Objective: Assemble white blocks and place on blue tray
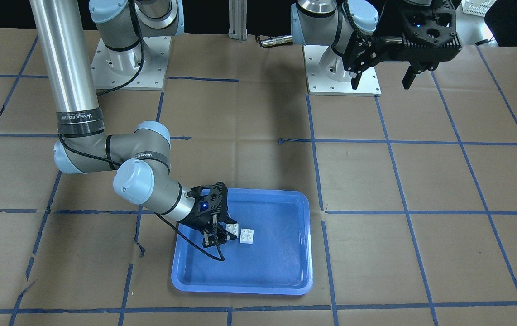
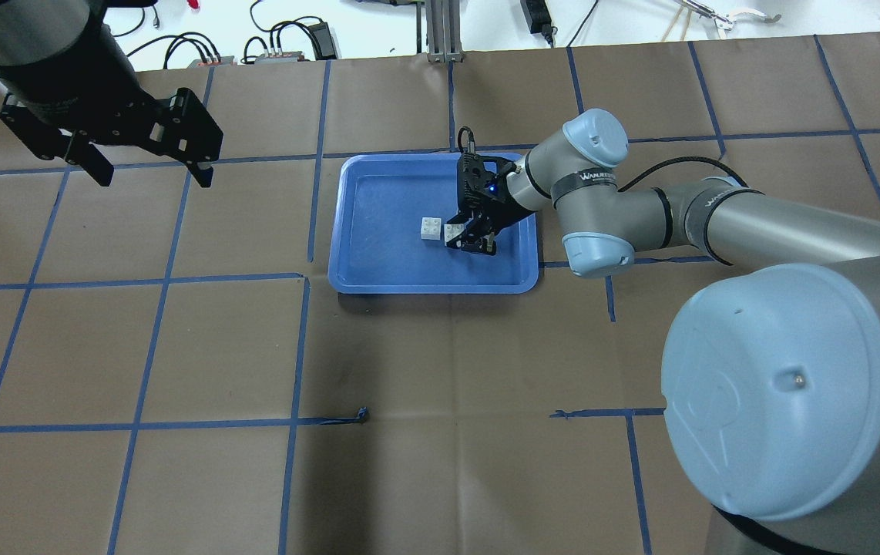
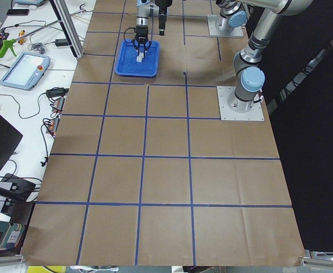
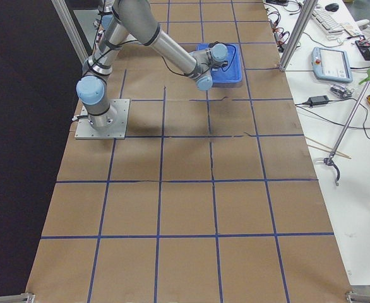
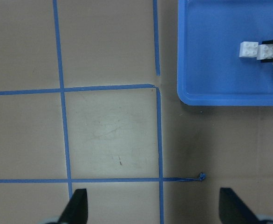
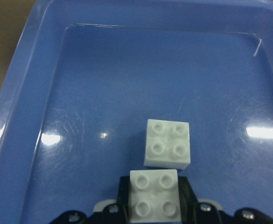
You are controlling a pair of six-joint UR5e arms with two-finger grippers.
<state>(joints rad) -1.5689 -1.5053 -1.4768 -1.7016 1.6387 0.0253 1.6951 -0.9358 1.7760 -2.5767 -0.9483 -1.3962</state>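
The blue tray (image 2: 432, 289) lies on the table ahead of my right arm. Two white blocks are inside it. One white block (image 6: 168, 142) sits free on the tray floor, studs up. My right gripper (image 6: 154, 205) is shut on the other white block (image 6: 154, 198), held studs up, low over the floor and right beside the free one. Both blocks also show in the overhead view, free (image 2: 431, 228) and held (image 2: 453, 231). My left gripper (image 2: 149, 166) is open and empty, raised high over the table far to the left of the tray.
The table is covered in brown paper with a blue tape grid (image 2: 305, 277). The two arm bases (image 1: 131, 59) (image 1: 342, 68) stand at my edge. Cables and tools (image 2: 270, 50) lie beyond the far edge. The tray floor around the blocks is bare.
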